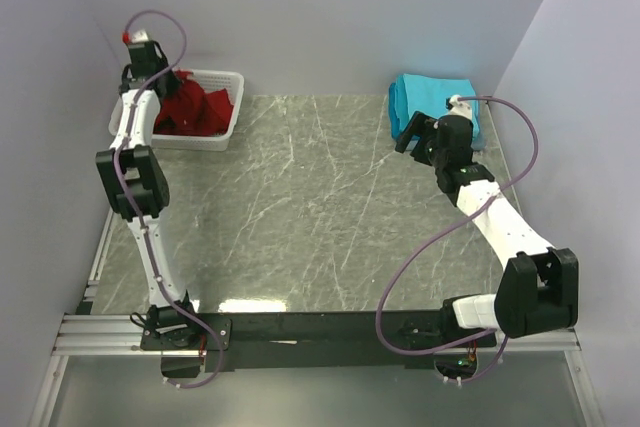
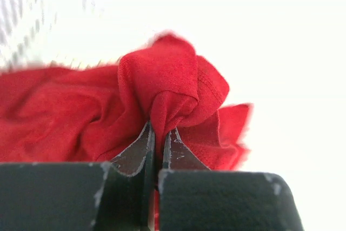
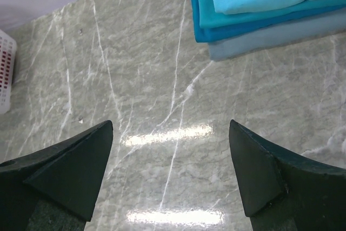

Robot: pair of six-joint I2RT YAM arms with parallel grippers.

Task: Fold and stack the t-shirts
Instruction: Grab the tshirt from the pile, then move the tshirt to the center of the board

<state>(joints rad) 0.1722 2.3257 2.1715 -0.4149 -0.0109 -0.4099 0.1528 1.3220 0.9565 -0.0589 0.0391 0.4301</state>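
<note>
Top view: two robot arms reach over a grey-green marbled bench. At the far left corner sits one white plastic mesh basket holding one crumpled deep red cloth t-shirt. The left end effector is raised above the basket's left side, holding the red cloth. At the far right corner lies one neat stack of folded bright turquoise t-shirts. The right end effector hovers just beside the stack's near left edge, its fingers apart.

Left wrist view: the left end effector has its two dark fingers pressed nearly together, pinching a bunched fold of the red t-shirt. The blurred white mesh of the basket shows at upper left.

Right wrist view: the right end effector is spread wide above bare bench, gripping nothing. The turquoise stack lies at upper right and shows three layers in differing blue tones. How many shirts they make up cannot be told. The basket's edge peeks in at left.
</note>
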